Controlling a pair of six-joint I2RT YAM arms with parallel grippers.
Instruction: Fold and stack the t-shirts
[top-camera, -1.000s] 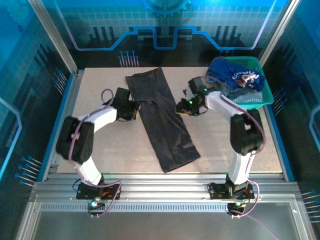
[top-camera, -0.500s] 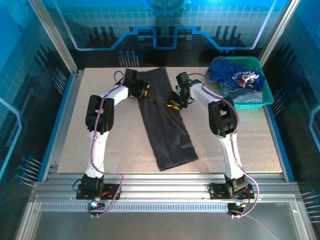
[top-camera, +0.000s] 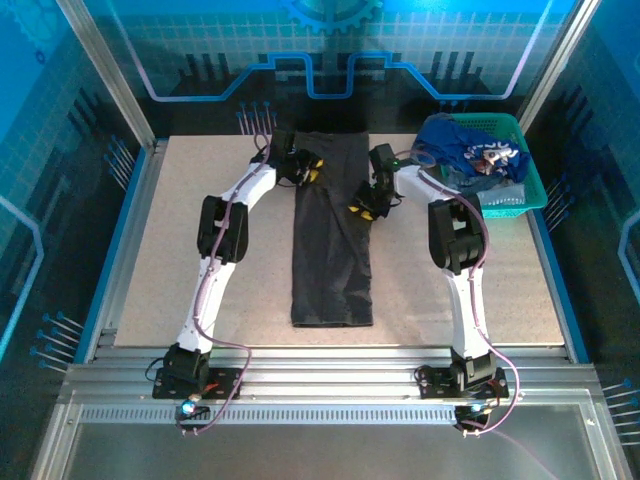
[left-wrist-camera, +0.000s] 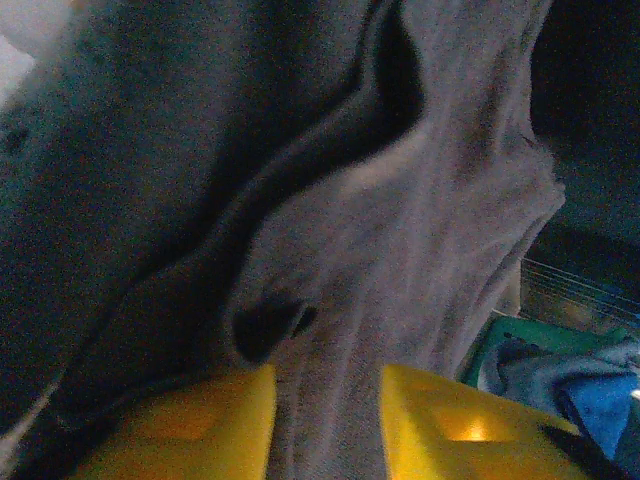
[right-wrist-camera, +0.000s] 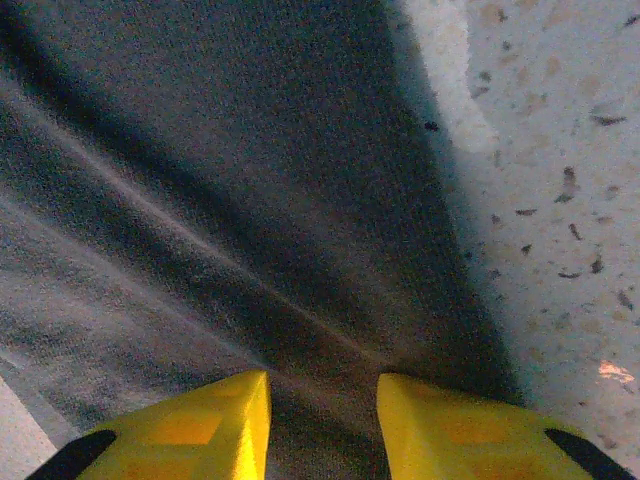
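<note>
The charcoal-grey t-shirt (top-camera: 330, 270) lies as a long narrow strip down the middle of the table, running straight from the back edge towards the front. My left gripper (top-camera: 307, 168) is at its upper left edge and my right gripper (top-camera: 365, 207) at its right edge, a little nearer. In the left wrist view, bunched grey cloth (left-wrist-camera: 400, 230) runs between the yellow fingers of the left gripper (left-wrist-camera: 328, 385). In the right wrist view, creases in the cloth (right-wrist-camera: 250, 180) converge between the fingers of the right gripper (right-wrist-camera: 322, 390). A royal-blue t-shirt (top-camera: 470, 150) lies heaped in the basket.
The teal mesh basket (top-camera: 535, 190) stands at the back right corner, close to my right arm, and its wall (left-wrist-camera: 505, 335) shows past the lifted cloth. Bare speckled tabletop (top-camera: 200, 220) spreads to the left and right of the strip. Frame posts and glass walls enclose the table.
Both grippers reached to the strip's far half and opened. The charcoal shirt swung from a diagonal lie to straight, and both arms now stretch towards the back.
</note>
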